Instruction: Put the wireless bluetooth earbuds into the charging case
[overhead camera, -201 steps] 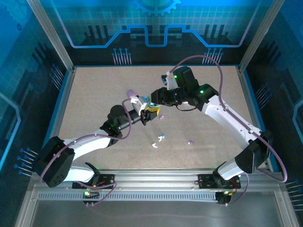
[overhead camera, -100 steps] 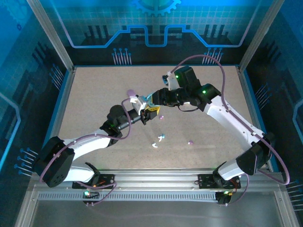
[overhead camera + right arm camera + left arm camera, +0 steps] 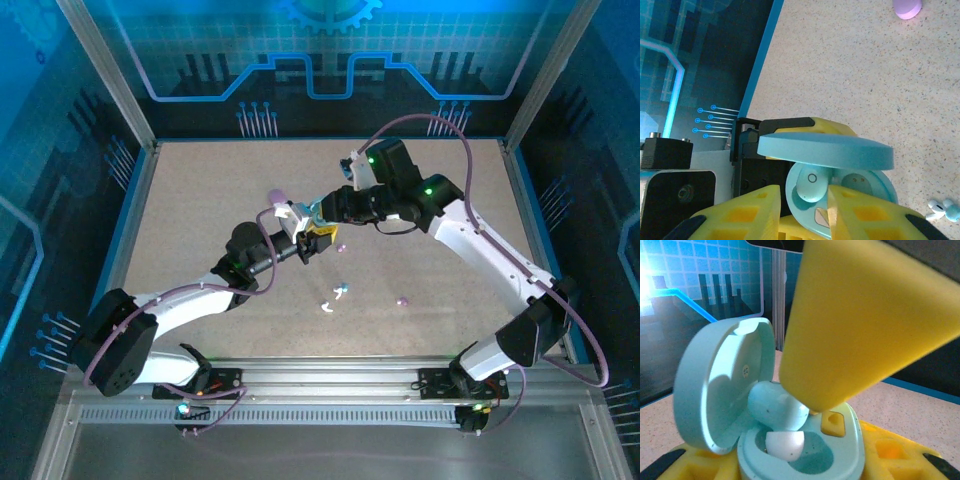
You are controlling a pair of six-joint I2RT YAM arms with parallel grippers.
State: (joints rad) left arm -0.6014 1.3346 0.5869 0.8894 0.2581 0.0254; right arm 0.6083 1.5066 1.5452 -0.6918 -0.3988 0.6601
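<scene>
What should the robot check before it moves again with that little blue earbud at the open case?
1. Lid open: ok.
2. Left hand gripping the case: ok.
3. Blue earbud at its socket, between the right hand fingers: ok.
4. Earbud sitting flat in the socket: not ok, it tilts and sticks up.
5. Second socket free: ok.
6. Right hand squeezing the earbud firmly: cannot tell.

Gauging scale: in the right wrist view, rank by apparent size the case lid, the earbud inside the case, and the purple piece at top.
1. case lid
2. earbud and purple piece: they look alike; the latter is farther and cropped, so unranked.
</scene>
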